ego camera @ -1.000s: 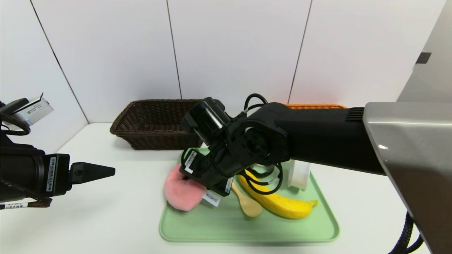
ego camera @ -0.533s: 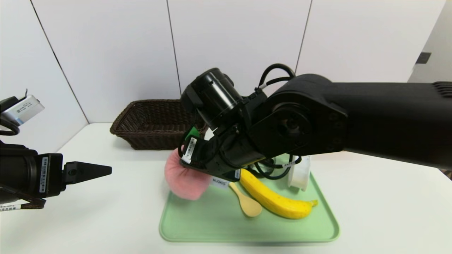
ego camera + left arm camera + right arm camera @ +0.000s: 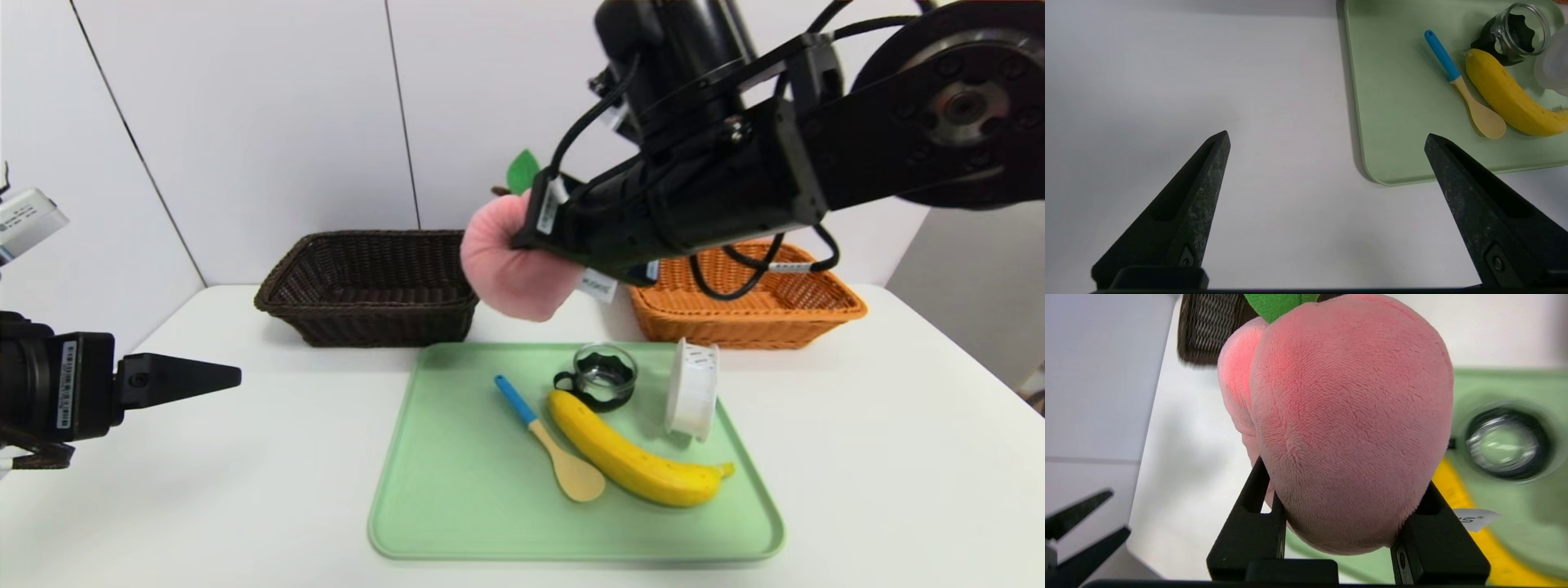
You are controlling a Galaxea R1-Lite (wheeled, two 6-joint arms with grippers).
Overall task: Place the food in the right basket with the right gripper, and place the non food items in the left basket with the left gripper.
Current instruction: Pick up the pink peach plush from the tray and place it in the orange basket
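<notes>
So the pink plush peach (image 3: 522, 265) has gone up off the green tray (image 3: 457, 523), clamped in our right gripper's (image 3: 1337, 490) fingers; our left gripper's (image 3: 1327, 141) are wide apart over the white desk (image 3: 269, 474).

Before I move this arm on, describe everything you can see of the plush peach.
The plush peach is pink, rounded and soft-looking, with short, fuzzy fabric. It has a green leaf, a brown stem and a white printed tag. The right gripper pinches it between its jaws, and the fabric is squeezed inward there. It hangs in the air, leaf upward, in front of the gap between the dark basket and the orange basket.
</notes>
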